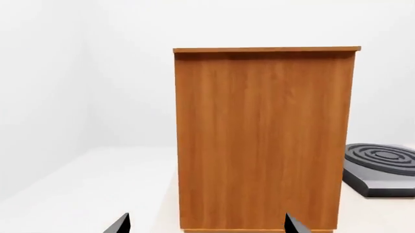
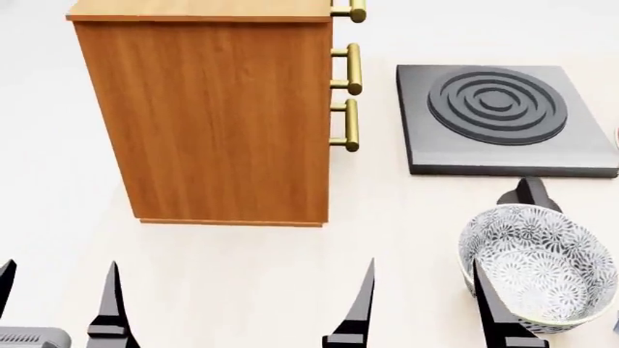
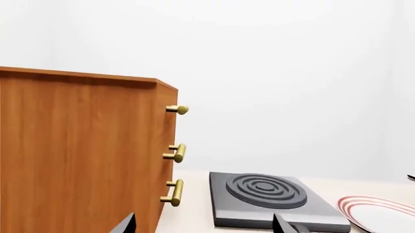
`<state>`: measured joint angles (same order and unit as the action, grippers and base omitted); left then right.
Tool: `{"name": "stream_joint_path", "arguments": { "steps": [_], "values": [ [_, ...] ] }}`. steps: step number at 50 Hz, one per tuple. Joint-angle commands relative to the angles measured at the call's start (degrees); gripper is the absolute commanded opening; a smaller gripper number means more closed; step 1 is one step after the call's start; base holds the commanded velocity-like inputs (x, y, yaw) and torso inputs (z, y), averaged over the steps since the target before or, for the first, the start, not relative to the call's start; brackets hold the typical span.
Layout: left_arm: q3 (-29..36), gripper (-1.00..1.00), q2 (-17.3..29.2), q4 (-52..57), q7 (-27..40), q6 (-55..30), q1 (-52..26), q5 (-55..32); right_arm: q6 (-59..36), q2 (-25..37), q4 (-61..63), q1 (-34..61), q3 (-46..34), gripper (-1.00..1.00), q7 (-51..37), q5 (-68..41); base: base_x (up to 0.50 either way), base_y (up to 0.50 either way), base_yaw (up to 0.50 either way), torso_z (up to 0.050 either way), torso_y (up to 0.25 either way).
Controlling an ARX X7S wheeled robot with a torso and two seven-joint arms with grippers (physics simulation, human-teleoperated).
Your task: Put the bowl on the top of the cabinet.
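Note:
The bowl (image 2: 537, 264), white with a faint grey pattern, sits upright on the pale counter at the near right of the head view. The orange-brown cabinet (image 2: 208, 116) stands at the far left, its brass handles (image 2: 350, 69) facing right; it also fills the left wrist view (image 1: 266, 141) and shows in the right wrist view (image 3: 77, 155). My right gripper (image 2: 425, 312) is open, and one finger (image 2: 491, 308) crosses in front of the bowl's left rim. The bowl does not show in the right wrist view. My left gripper (image 2: 58, 308) is open and empty, near the cabinet's front.
A dark grey stove plate (image 2: 498, 119) with raised rings lies right of the cabinet. A small dark part (image 2: 527, 194) sticks up just behind the bowl. A flat white plate with red rings (image 3: 379, 211) lies right of the stove plate.

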<state>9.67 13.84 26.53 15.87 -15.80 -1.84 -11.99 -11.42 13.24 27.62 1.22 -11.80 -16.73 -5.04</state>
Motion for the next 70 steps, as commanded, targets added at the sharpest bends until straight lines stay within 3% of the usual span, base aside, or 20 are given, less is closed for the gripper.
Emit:
{"name": "stream_joint_path", "arguments": {
  "steps": [1,21,36,52,62,63,70],
  "values": [
    [0.35,1.00,0.19,-0.03,0.33,0.00,-0.23,-0.28,-0.08,0.52,0.01,0.18,-0.29,1.00,-0.37,-0.16,0.50,0.05,0.00,0.000,0.000],
    [0.86,1.00,0.69,0.21,0.95,0.22,-0.28,-0.57,-0.26,0.93,0.06,0.28,-0.39,1.00,-1.12,-0.87,0.12,0.01,0.00,0.000,0.000],
    [1.13,1.00,1.02,0.03,1.28,0.91,-0.10,-0.80,0.17,1.34,-0.59,0.27,-1.02,1.00,-1.64,-0.48,0.49,0.06,0.00,0.000,0.000],
    [1.52,1.00,1.28,-0.18,1.81,0.91,-0.31,-0.96,-0.91,1.84,-1.08,0.72,-1.93,1.00,-2.03,-0.03,0.01,0.00,0.00,0.000,0.001],
    [1.59,1.00,1.44,-0.46,1.99,1.23,-0.30,-1.18,1.67,2.22,-1.92,-0.09,-2.04,1.00,-1.30,-1.14,0.35,0.03,0.00,0.000,0.000],
    [1.72,1.00,1.46,-0.53,1.96,1.29,-0.31,-1.12,0.65,1.93,-2.15,0.28,-2.69,1.00,-4.04,3.15,0.00,0.00,0.00,0.000,0.000],
    [1.76,1.00,1.60,-0.93,2.04,1.64,-0.33,-1.29,-0.83,1.49,-2.75,0.57,-3.35,1.00,-5.88,5.19,0.00,0.00,0.00,0.000,0.000]
  ]
}}
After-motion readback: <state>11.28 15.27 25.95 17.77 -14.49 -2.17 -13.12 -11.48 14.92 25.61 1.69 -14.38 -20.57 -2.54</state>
